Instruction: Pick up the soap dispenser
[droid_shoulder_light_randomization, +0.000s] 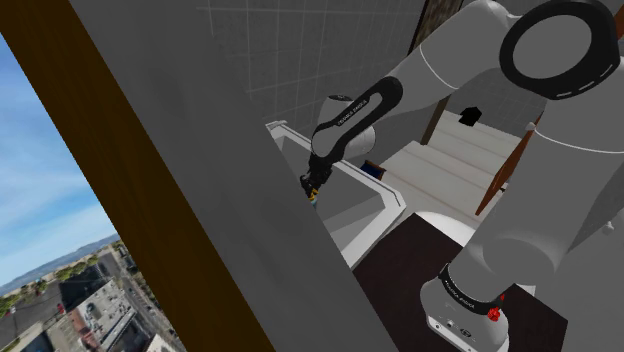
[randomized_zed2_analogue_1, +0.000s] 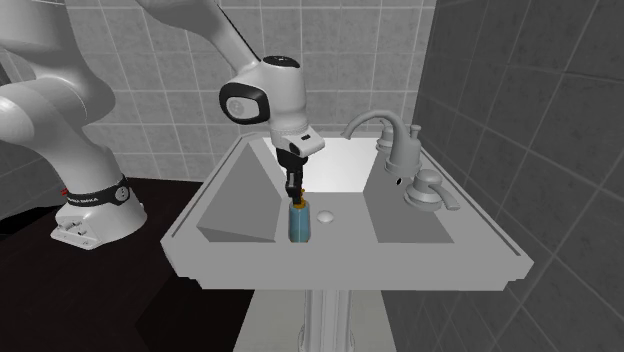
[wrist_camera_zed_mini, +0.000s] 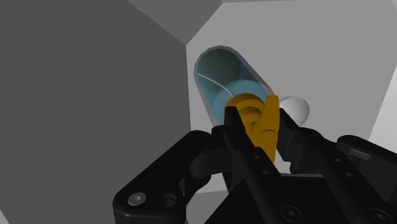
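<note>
Item: soap dispenser (randomized_zed2_analogue_1: 298, 224), a blue translucent bottle with an orange pump (wrist_camera_zed_mini: 262, 118), stood upright in the sink (randomized_zed2_analogue_1: 400, 255) just beside its drain (randomized_zed2_analogue_1: 326, 213). Tool: gripper (randomized_zed2_analogue_1: 292, 190), narrowed, with the pump seemingly clasped between its fingers. The dispenser is judged light, rigid and slippery; a firmer hold is expected lower on the bottle.

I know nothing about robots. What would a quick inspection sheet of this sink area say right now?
Surface: pale pedestal sink, with a drain in the basin.
Job's things: soap dispenser, a blue bottle with an orange pump, upright in the basin beside the drain.
Clutter: nothing seen; a faucet stands on the sink's right side in the second exterior view.
Grippers: black gripper above the bottle, fingers clasping the orange pump.
Cables: nothing seen.
Surroundings: grey tiled walls; window onto sky and a city.
</note>
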